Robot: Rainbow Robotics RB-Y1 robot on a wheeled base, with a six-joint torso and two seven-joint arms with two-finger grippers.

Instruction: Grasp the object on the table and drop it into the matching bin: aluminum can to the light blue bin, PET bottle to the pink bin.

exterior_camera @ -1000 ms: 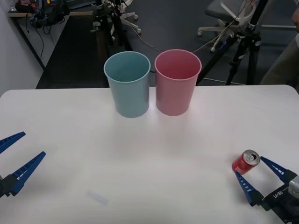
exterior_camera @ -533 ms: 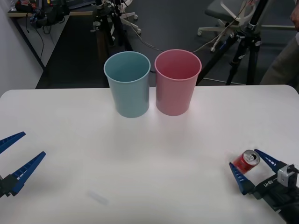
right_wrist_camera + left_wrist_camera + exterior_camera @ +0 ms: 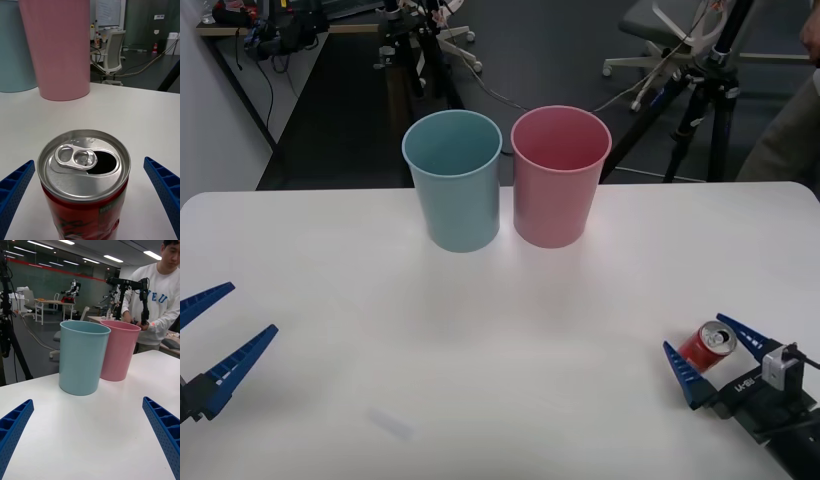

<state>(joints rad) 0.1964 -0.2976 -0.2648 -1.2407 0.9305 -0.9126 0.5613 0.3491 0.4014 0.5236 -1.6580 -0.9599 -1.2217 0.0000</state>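
Note:
A small red aluminum can (image 3: 705, 346) with a silver top and pull tab stands upright near the right front of the white table (image 3: 480, 330). My right gripper (image 3: 709, 352) is open around it, one blue finger on each side, not touching. The right wrist view has the can (image 3: 85, 180) close up between the open fingers (image 3: 163, 187). The light blue bin (image 3: 453, 178) and the pink bin (image 3: 559, 175) stand side by side at the table's far edge. My left gripper (image 3: 210, 335) waits open at the left front, facing both bins (image 3: 83, 356).
A small pale scrap (image 3: 392, 425) lies on the table at front left. Behind the table are a tripod (image 3: 705, 90), office chairs and cables. A person in a white sweatshirt (image 3: 159, 303) stands beyond the bins, touching nothing on the table.
My right gripper has slid forward around the can, so its fingers now flank the can on both sides. The can, the bins and the left arm have stayed put.

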